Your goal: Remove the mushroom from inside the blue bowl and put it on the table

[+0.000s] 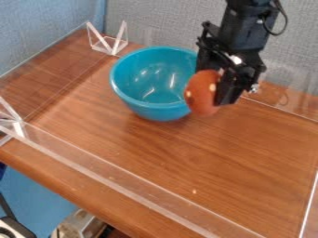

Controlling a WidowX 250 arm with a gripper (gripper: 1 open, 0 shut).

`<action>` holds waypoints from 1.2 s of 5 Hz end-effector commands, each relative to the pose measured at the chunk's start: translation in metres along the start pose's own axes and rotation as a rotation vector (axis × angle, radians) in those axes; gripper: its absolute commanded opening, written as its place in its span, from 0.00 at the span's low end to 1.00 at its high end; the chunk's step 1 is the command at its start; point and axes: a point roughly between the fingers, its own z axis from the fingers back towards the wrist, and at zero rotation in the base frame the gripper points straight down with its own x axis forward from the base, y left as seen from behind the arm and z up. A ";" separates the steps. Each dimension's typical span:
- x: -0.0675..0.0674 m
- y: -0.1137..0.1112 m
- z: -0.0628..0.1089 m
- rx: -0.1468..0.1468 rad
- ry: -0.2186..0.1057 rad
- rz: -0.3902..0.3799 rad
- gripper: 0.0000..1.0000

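Note:
My gripper (209,91) hangs pointing down just right of the blue bowl (154,84), shut on the mushroom (202,89). Its orange-brown cap shows between the black fingers (225,85), held in the air beside the bowl's right rim and above the wood-grain table (187,158). The bowl's teal inside looks empty.
Low clear acrylic walls (149,191) border the tabletop. A clear triangular stand (106,39) sits at the back left corner, and another clear piece (10,121) at the left edge. Open wood lies in front and to the right of the bowl.

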 end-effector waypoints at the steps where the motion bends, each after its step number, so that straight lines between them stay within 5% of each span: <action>1: -0.001 0.003 0.023 0.031 -0.081 -0.007 1.00; 3: -0.004 0.018 -0.006 0.042 -0.070 -0.050 1.00; 6: -0.037 0.011 0.031 0.008 -0.132 0.156 1.00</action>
